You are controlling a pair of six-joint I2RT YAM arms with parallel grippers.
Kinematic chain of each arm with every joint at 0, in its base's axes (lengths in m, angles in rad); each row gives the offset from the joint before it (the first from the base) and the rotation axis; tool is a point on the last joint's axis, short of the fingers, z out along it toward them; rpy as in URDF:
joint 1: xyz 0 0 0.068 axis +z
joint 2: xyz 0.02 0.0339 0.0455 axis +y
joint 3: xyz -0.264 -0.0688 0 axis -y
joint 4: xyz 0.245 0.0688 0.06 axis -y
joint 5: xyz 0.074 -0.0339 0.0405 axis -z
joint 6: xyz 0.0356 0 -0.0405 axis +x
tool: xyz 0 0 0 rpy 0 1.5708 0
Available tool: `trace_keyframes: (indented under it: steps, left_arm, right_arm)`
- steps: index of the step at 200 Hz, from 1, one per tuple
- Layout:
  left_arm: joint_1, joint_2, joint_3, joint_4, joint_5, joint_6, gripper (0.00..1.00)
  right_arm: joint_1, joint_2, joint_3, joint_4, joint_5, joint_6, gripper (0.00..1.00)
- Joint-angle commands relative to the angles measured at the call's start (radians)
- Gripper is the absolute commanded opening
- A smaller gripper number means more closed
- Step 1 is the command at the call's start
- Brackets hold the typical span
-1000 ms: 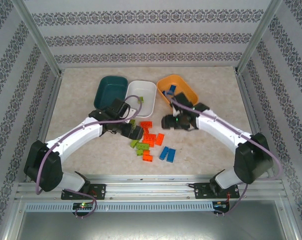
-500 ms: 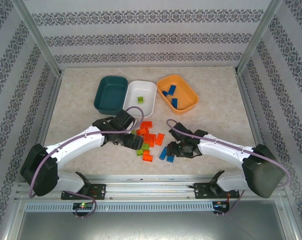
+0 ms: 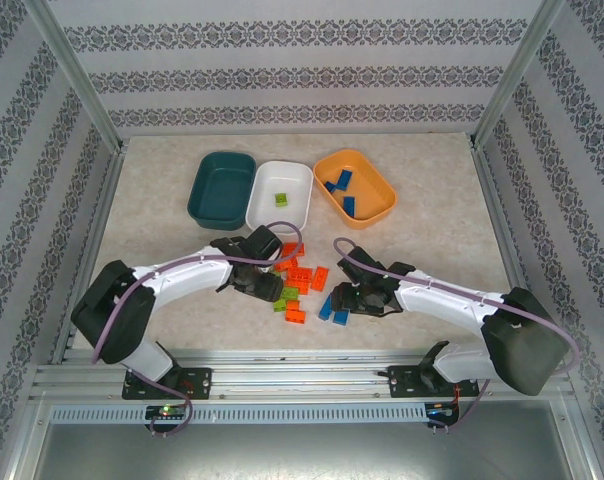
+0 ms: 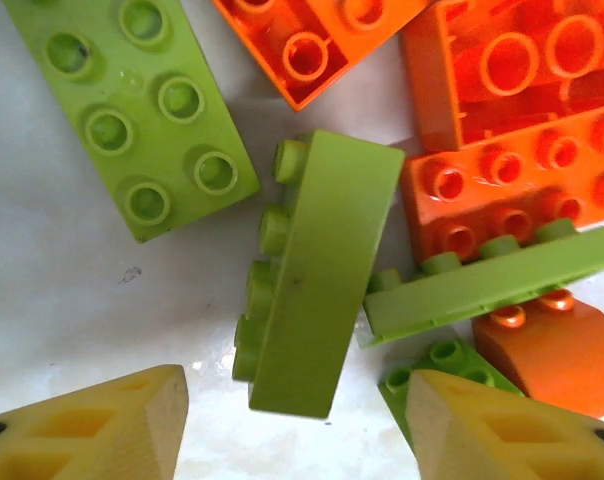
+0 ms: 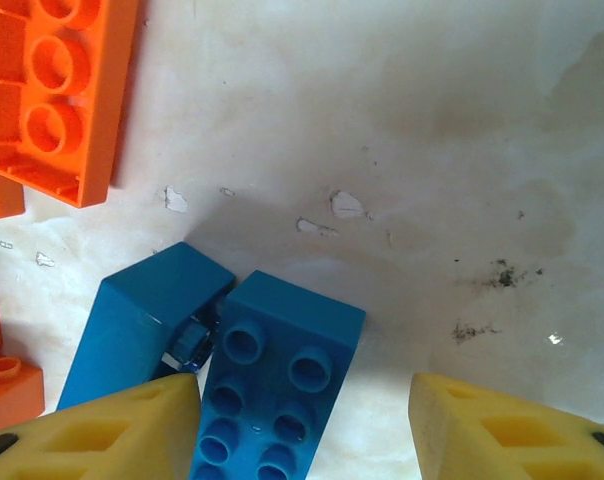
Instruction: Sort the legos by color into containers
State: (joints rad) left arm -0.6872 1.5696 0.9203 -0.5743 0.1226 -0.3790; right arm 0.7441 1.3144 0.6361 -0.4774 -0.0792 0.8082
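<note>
The legos lie in a mixed pile [image 3: 298, 284] at mid-table. My left gripper [image 3: 268, 286] is low over the pile's left side and open. A lime green brick [image 4: 322, 270] lying on its side sits between its fingers [image 4: 92, 425], untouched. My right gripper [image 3: 344, 300] is open over two blue bricks [image 3: 333, 308]. One studded blue brick [image 5: 277, 385] lies between its fingers [image 5: 502, 430], the other [image 5: 142, 320] just left. At the back stand the dark teal tray [image 3: 222, 187], the white tray [image 3: 292, 180] holding one green brick [image 3: 280, 200], and the orange tray [image 3: 377, 185] holding blue bricks [image 3: 342, 185].
Orange bricks [image 4: 522, 120] and more green ones [image 4: 142, 110] crowd round the left gripper. An orange brick [image 5: 57, 90] lies left of the right gripper, with bare table [image 5: 432, 200] ahead and to its right. Patterned walls close in the table.
The right gripper came from the orange tray down to the blue bricks and has held there. The left gripper slid nearer, into the pile's green bricks.
</note>
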Motion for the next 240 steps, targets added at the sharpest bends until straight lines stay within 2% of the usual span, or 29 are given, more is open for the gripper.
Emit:
trace_keyframes:
  steps: [1, 59, 110, 152, 191, 211, 240]
  left_arm:
    - [-0.011, 0.034, 0.031, 0.039, -0.021, 0.02, 0.53]
    - [-0.011, 0.08, 0.045, 0.045, -0.028, 0.026, 0.34]
    - [-0.011, 0.051, 0.044, 0.024, -0.024, 0.022, 0.23]
    - [-0.011, -0.083, 0.051, -0.061, -0.037, 0.015, 0.22]
    - [0.012, -0.201, 0.128, -0.142, -0.063, 0.021, 0.23]
    - [0.044, -0.186, 0.197, -0.157, -0.069, 0.052, 0.23]
    - [0.104, -0.078, 0.321, -0.185, -0.052, 0.114, 0.22]
  right_arm:
    - [0.011, 0.008, -0.012, 0.008, 0.012, 0.016, 0.58]
    - [0.011, 0.022, -0.009, 0.015, 0.012, 0.014, 0.57]
    - [0.011, 0.038, -0.003, 0.027, 0.009, 0.012, 0.58]
    - [0.011, 0.042, 0.0, 0.031, 0.012, 0.011, 0.59]
    - [0.012, 0.048, 0.017, 0.04, 0.025, 0.009, 0.59]
    - [0.011, 0.055, 0.033, 0.04, 0.028, 0.003, 0.59]
    - [0.011, 0.055, 0.048, 0.032, 0.026, -0.006, 0.59]
